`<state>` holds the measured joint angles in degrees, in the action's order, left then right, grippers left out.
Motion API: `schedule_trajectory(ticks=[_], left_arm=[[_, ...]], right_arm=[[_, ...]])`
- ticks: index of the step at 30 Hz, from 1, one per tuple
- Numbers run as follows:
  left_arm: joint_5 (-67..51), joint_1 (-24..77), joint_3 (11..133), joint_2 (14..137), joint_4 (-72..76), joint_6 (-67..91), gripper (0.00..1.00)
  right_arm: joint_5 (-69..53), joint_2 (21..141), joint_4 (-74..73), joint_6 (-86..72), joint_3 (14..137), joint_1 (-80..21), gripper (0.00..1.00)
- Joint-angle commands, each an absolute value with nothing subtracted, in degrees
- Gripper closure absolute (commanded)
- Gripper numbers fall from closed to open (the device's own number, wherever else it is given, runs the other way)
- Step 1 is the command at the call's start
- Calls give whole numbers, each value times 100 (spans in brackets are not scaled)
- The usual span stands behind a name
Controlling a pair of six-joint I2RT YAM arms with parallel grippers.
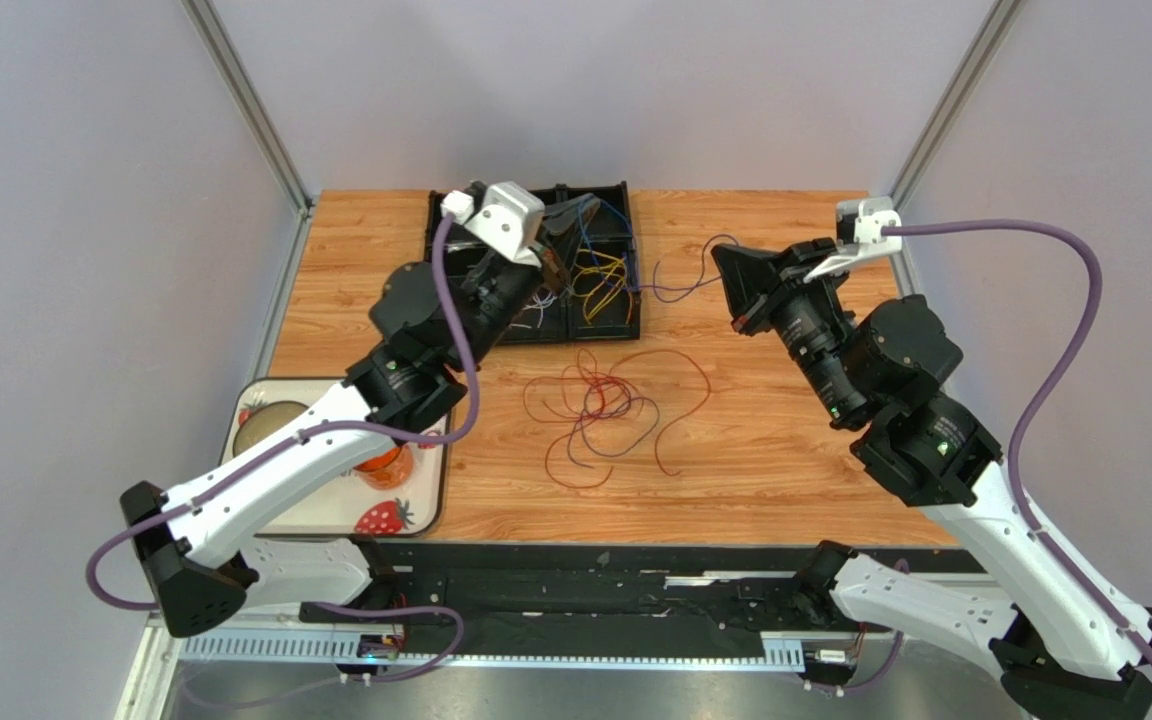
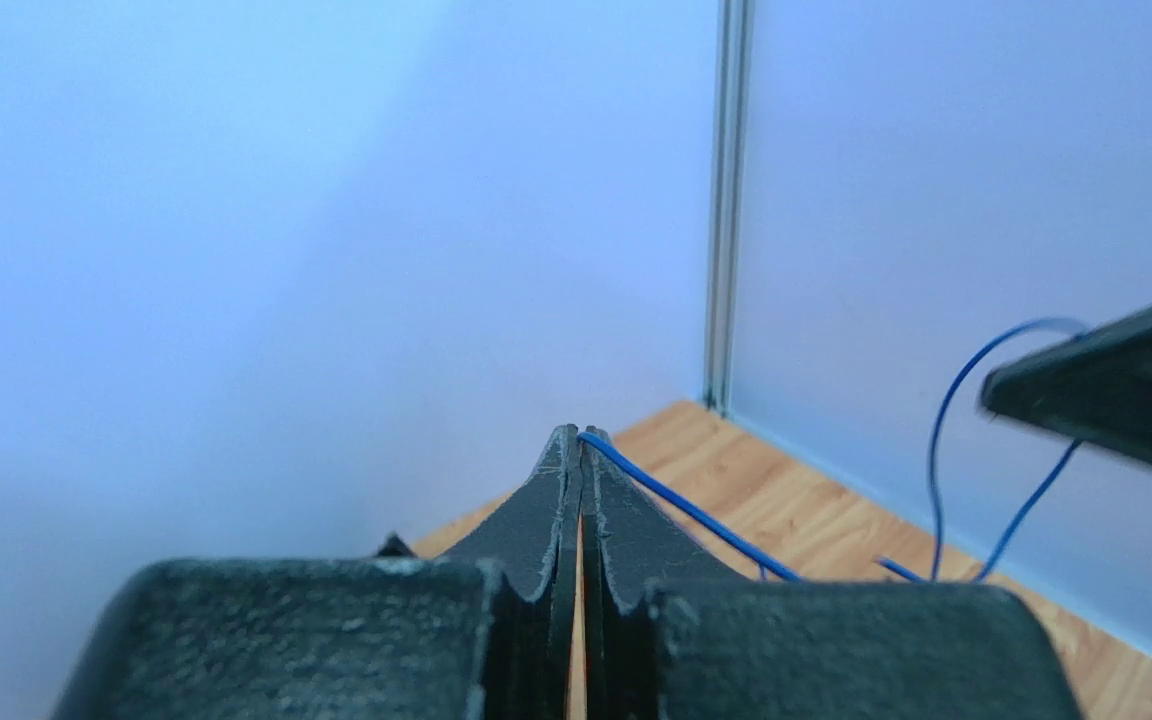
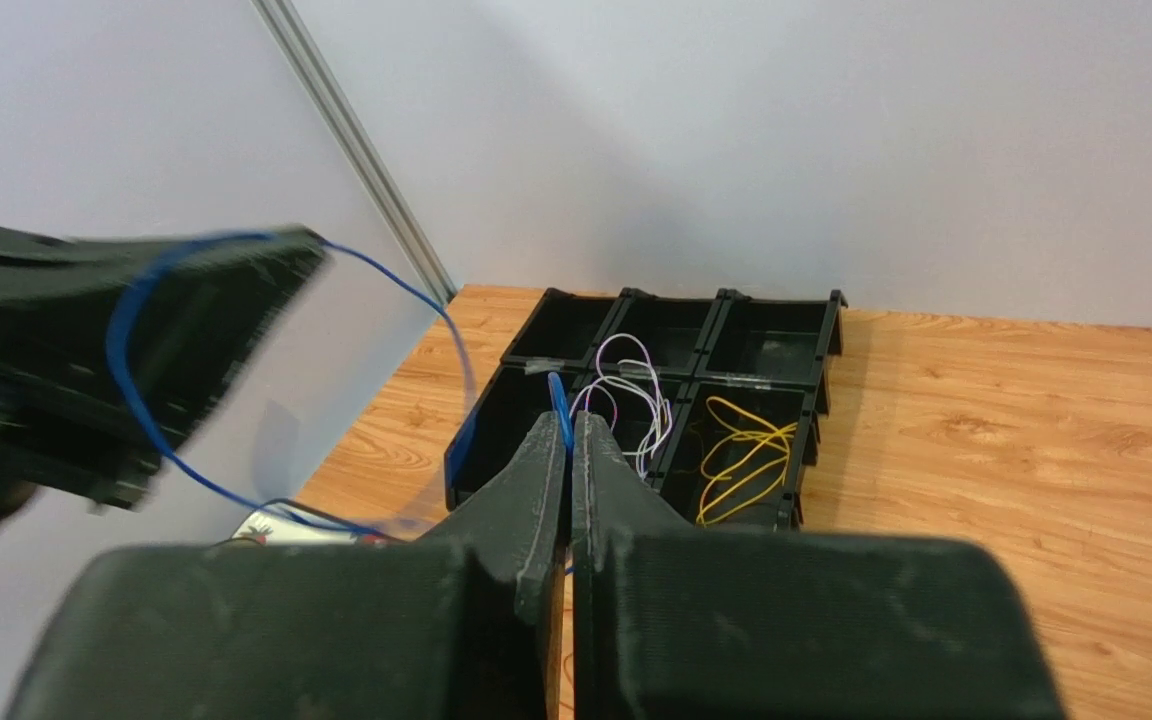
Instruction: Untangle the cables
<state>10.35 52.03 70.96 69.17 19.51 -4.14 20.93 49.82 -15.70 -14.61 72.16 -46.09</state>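
Open desk (image 1: 778,465) lies right of the central red cables (image 1: 612,402); a compartment box (image 1: 605,191) blocks the far side, a patterned tray (image 1: 414,495) the near left.

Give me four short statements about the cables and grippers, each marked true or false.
1. The left gripper and right gripper are each shut on the blue cable. True.
2. Yellow cables lie on bare wood. False: the yellow cables sit in a compartment of the tray.
3. A red tangle lies on the table, nearer the arm bases than the tray. True.
4. White cables share the yellow ones' compartment. False: the white cables are in the compartment beside it.
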Motion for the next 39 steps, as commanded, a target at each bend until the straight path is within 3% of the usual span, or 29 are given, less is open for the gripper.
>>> schedule_trajectory(ticks=[1, 6, 20, 30, 39], left_arm=[[379, 5229, 7531, 6689, 2048, -861, 100], [246, 5291, 7735, 6636, 1653, -730, 100], [140, 5291, 6496, 6355, 836, 104, 100], [1994, 5230, 6082, 6108, 36, 193, 100], [2602, 3984, 6442, 6345, -1309, 1019, 100]], right_arm=[[2083, 5027, -1503, -1713, 7119, -4623, 100], [2013, 5159, -1555, -1802, 7119, -4623, 100], [845, 5624, -1336, -1986, 6882, -4614, 100], [-175, 7074, -1345, -2118, 7602, -4614, 100], [-509, 9077, -1555, -1705, 9147, -4614, 100]])
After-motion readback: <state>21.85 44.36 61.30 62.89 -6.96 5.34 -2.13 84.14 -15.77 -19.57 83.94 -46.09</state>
